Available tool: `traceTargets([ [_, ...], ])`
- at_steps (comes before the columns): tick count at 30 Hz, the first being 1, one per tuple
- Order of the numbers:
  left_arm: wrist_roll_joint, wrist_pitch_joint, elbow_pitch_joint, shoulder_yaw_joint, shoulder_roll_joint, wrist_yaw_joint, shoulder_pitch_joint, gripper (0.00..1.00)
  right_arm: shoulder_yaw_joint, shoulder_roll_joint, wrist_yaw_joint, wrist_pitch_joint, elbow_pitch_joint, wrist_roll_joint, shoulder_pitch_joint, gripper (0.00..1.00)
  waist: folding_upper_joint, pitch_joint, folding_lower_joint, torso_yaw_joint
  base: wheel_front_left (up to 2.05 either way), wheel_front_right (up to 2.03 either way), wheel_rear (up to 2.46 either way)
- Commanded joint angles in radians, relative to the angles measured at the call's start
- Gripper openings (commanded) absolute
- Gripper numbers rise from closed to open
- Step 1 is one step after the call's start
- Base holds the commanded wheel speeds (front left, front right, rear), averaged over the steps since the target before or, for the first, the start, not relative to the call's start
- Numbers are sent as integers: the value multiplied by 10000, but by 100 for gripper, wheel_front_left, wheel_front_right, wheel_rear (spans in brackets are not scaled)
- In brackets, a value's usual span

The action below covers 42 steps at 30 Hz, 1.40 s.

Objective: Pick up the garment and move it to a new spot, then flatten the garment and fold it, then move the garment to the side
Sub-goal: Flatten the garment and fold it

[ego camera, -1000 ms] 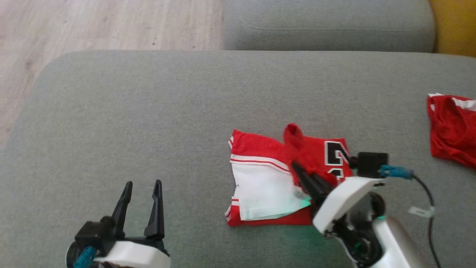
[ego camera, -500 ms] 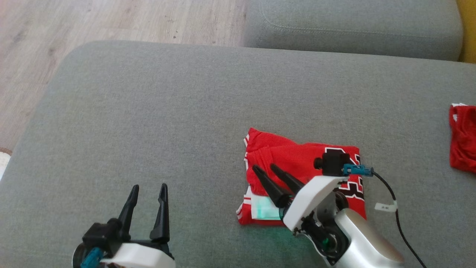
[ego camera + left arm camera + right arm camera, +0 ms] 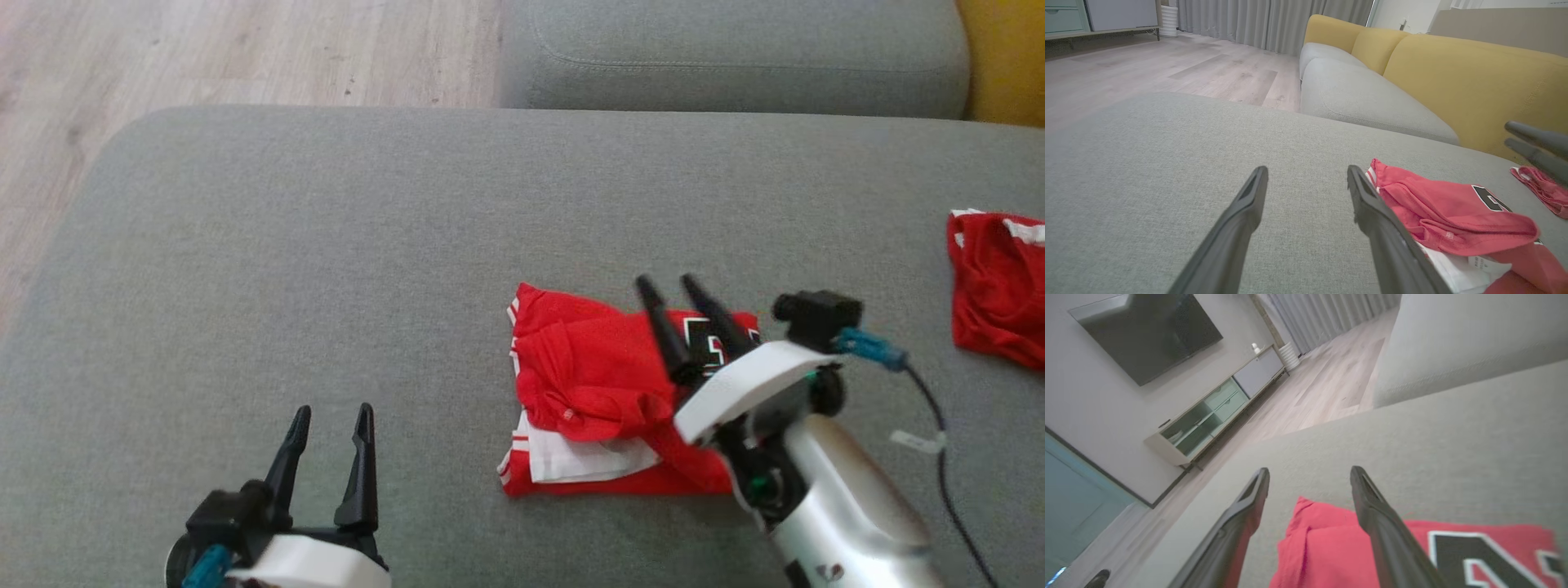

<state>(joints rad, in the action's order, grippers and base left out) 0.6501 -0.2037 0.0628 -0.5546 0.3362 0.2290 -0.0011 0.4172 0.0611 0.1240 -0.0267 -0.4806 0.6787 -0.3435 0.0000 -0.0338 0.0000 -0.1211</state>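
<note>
The garment [image 3: 592, 384] is a red jersey with black-and-white lettering and a white inner layer, lying folded on the grey sofa cushion [image 3: 326, 286]. It also appears in the left wrist view [image 3: 1449, 208] and the right wrist view [image 3: 1331, 551]. My right gripper [image 3: 671, 284] hangs open just above the garment's right half, fingers pointing away, nothing between them. Its own view shows the spread fingers [image 3: 1241, 514] over the red cloth. My left gripper [image 3: 332, 412] rests open at the lower left, apart from the garment [image 3: 1306, 171].
A second red cloth [image 3: 996, 286] lies at the cushion's right edge. Another grey seat cushion [image 3: 735, 57] and a yellow backrest [image 3: 1474, 77] lie beyond. Wooden floor [image 3: 204, 57] runs past the cushion's far left edge. A black cable [image 3: 939, 425] trails from my right wrist.
My right gripper has opened, let go of the garment's red flap and lifted away to the right. The flap now lies folded over the white part. The head camera has shifted.
</note>
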Motion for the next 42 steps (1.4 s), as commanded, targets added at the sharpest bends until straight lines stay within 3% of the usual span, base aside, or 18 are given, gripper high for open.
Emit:
traceTargets([
  [1, -2, -117, -275, 283, 50, 50, -541, 100, -37, -83, 67, -143, 329, -218, -340, 100, 0, 0, 0, 30, 0, 0, 0],
  [8, 2, -129, -262, 225, 10, 66, -568, 100, -1633, -90, 67, -131, 936, -2102, 400, 100, 0, 11, 0, 156, 0, 0, 0],
  [14, 24, -103, -252, 186, 19, 43, -629, 100, -2019, -102, 67, 63, 1431, -3329, 1105, 98, 0, -28, 0, 148, 0, 0, 0],
  [15, 29, -104, -243, 185, 20, 37, -643, 100, -2021, -103, 67, 73, 1471, -3510, 1193, 80, 0, -41, 0, 135, 0, 0, 0],
  [16, 33, -107, -235, 185, 19, 34, -656, 100, -1990, -104, 67, 79, 1501, -3645, 1269, 51, 0, -54, 0, 122, 0, 0, 0],
  [17, 37, -111, -227, 185, 20, 31, -666, 100, -1920, -105, 67, 94, 1508, -3725, 1333, 33, 0, -65, 0, 107, 0, 0, 0],
  [20, 50, -122, -199, 193, 27, 27, -692, 100, -1552, -106, 67, 184, 1385, -3807, 1416, 0, 0, -99, 0, 69, 0, 0, 0],
  [35, 57, -211, -132, 191, 17, 31, -772, 100, 1787, -104, 67, 585, -326, -3504, 941, 0, 0, -226, 0, -307, 0, 0, 0],
  [42, 104, -256, -88, 246, 32, 43, -760, 100, 2823, -99, 67, 471, -1036, -3047, 657, 0, 0, -247, 0, -289, 0, 0, 0],
])
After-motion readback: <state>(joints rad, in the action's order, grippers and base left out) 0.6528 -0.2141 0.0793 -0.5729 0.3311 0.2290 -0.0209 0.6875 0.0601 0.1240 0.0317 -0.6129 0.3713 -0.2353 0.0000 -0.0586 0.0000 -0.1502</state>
